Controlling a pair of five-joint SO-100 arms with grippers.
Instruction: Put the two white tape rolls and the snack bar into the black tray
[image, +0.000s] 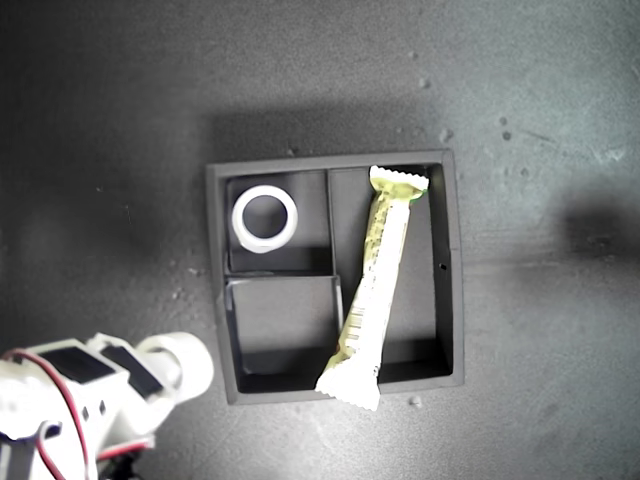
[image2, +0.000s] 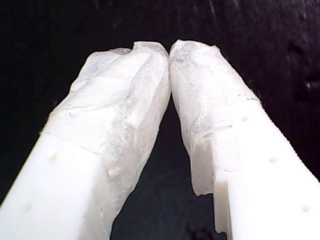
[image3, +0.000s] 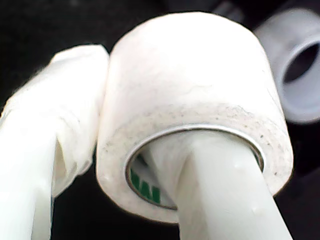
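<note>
Second wrist view shows my second gripper clamped on a white tape roll, one finger through its hole, the other pressed against its outer wall. Beyond it lies the other roll, inside the black tray beside the snack bar. My first gripper has its tips touching, empty.

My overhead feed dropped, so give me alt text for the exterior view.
A black tray holds a white tape roll in one small compartment and a snack bar lying diagonally in the long one, its end over the rim. An arm holds another roll outside.
</note>
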